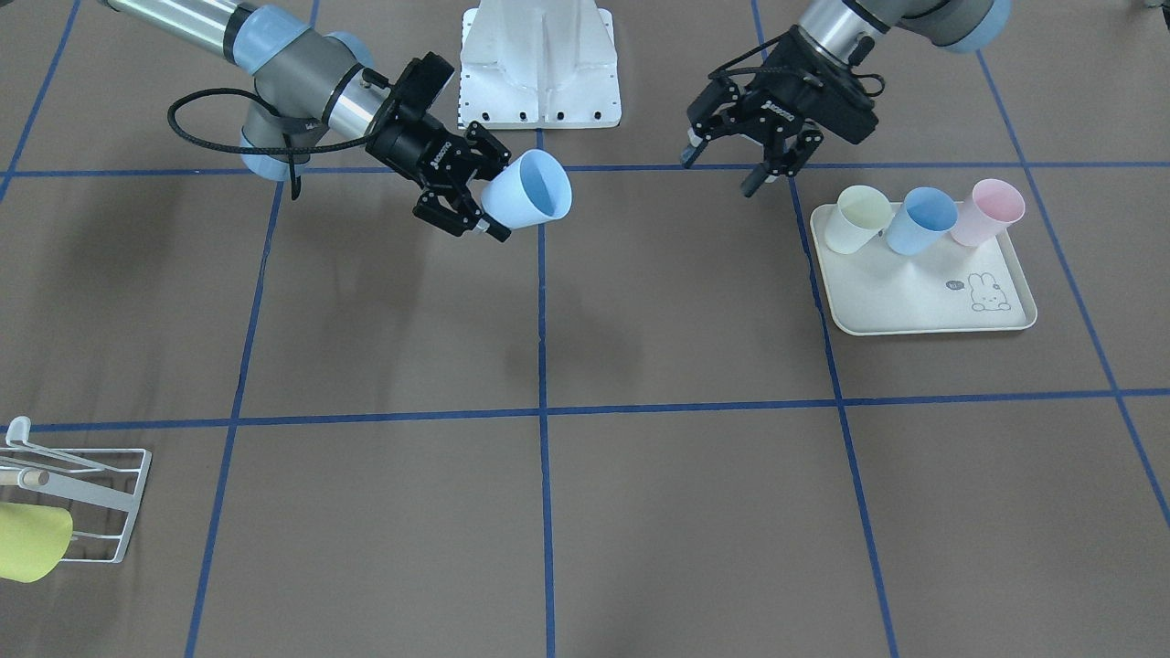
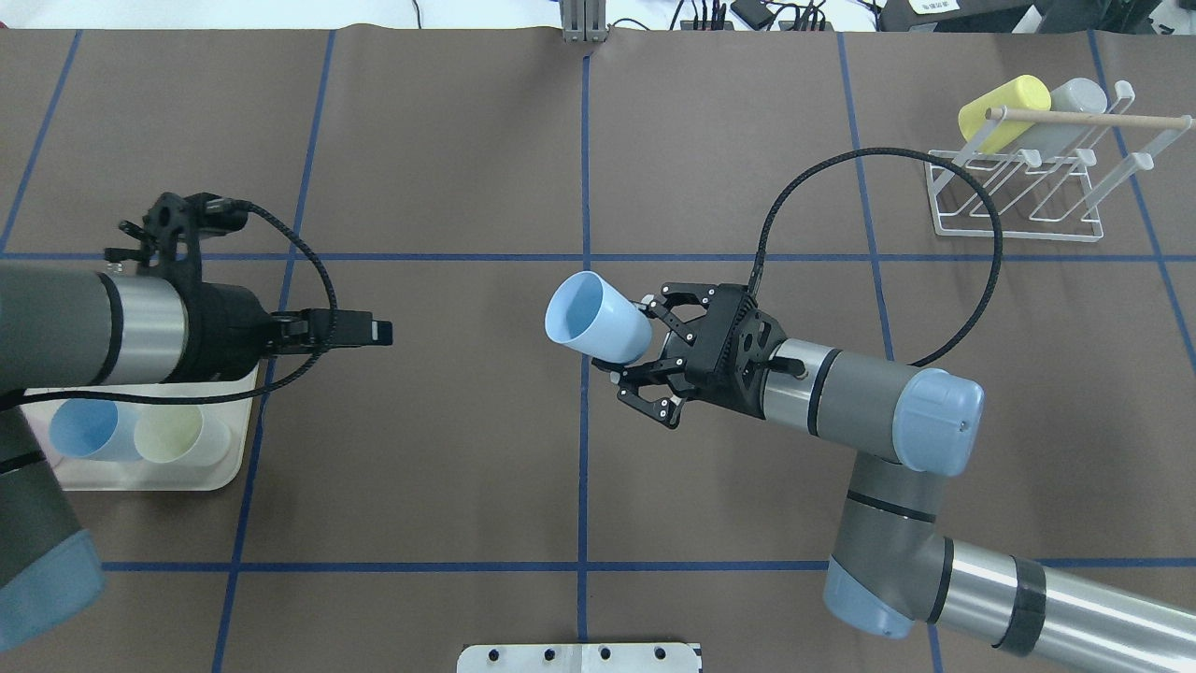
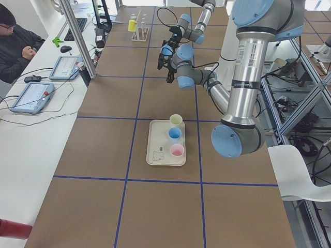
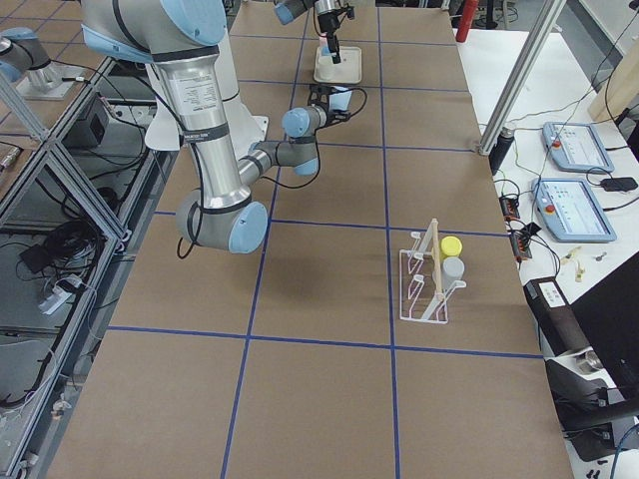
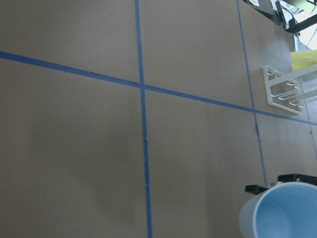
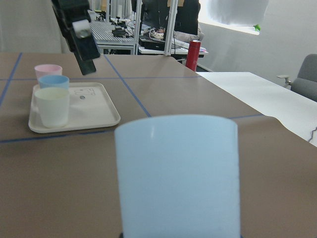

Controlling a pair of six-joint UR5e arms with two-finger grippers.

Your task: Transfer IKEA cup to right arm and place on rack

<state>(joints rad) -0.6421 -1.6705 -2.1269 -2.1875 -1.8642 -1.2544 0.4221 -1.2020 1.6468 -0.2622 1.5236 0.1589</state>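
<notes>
My right gripper (image 2: 633, 344) pinches the cup (image 2: 598, 318) by its base above the middle of the counter (image 2: 448, 449). The mouth is free, probably for a prong of the rack (image 2: 1018, 201) at the far right corner. My left gripper (image 1: 717, 174) hangs spread, empty.

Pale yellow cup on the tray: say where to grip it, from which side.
Probably pinch the pale yellow cup at its rim from above, one finger inside, on the side away from the blue cup beside it. It stands upright at the row's end on the tray, so that wall is free.
</notes>
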